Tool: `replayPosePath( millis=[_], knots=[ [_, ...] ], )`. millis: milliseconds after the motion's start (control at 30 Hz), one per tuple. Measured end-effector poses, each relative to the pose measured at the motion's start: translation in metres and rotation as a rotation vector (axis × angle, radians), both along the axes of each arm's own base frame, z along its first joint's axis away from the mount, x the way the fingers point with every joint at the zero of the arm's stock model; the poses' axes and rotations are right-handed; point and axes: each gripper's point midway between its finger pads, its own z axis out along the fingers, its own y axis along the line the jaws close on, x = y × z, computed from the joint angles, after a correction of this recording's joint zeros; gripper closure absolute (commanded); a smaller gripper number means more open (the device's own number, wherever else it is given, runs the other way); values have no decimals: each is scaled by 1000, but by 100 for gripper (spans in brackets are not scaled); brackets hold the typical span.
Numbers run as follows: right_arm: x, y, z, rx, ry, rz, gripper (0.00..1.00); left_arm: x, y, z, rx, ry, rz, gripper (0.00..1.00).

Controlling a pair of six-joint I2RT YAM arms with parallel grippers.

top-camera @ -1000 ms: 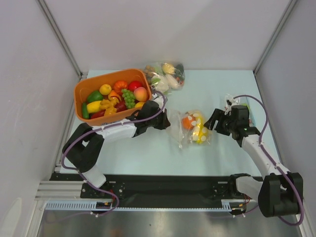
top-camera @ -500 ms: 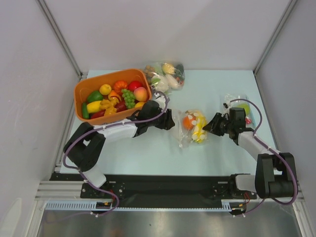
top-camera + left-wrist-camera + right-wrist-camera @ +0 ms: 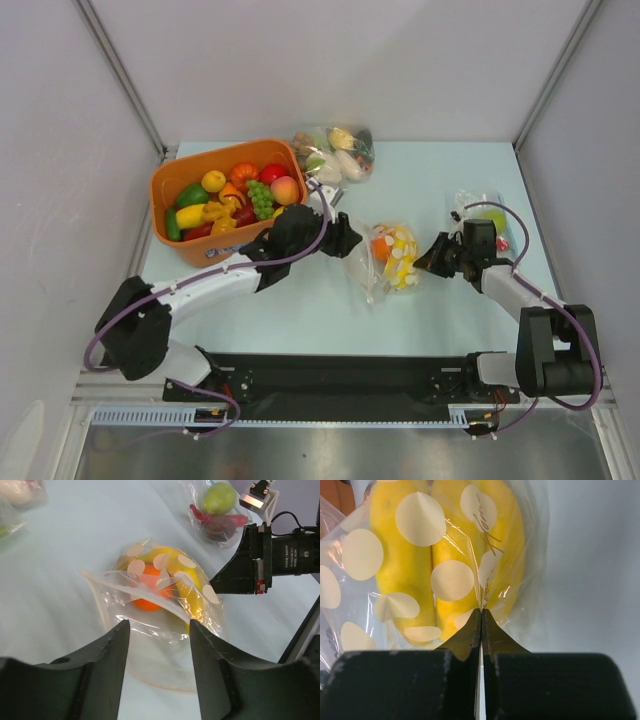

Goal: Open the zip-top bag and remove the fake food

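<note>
Our right gripper point(image 3: 433, 258) pinches the right edge of the bag point(image 3: 392, 258), which lies in the middle of the table point(image 3: 300, 300) with bananas point(image 3: 445, 555) and an orange point(image 3: 147, 592) inside, and our left gripper point(image 3: 343, 240), jaws apart and holding nothing, sits just to its left, facing the loose end.

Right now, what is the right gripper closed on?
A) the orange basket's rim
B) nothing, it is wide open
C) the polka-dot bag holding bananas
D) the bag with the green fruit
C: the right wrist view shows the right gripper shut on the film of the polka-dot bag, bananas just behind.
</note>
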Motion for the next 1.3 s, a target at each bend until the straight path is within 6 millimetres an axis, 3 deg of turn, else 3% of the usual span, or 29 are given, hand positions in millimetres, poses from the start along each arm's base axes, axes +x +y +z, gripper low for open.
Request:
replayPosePath(
  millis=[67,233,467,567,833,1000,1300],
  knots=[
    [-1,0,-1,-2,6,1,100,-1,-9,-9,15,18,-19,54],
    [-5,-1,-2,-9,18,0,100,-7,-19,-46,78,91,-42,58],
    [-7,-3,-1,-19,19,-1,100,-16,-16,-59,80,102,-48,59],
    [-7,-3,-1,-19,19,0,100,-15,-22,-65,79,106,-63,55],
    [-8,-3,-1,-18,23,-1,100,-30,-51,-115,90,197,-193,41],
    [-10,-3,0,-18,25,-1,100,-39,-71,-118,16,208,-281,37],
    [-12,-3,3,-18,23,0,100,-43,-94,-107,-117,201,-348,35]
  ],
)
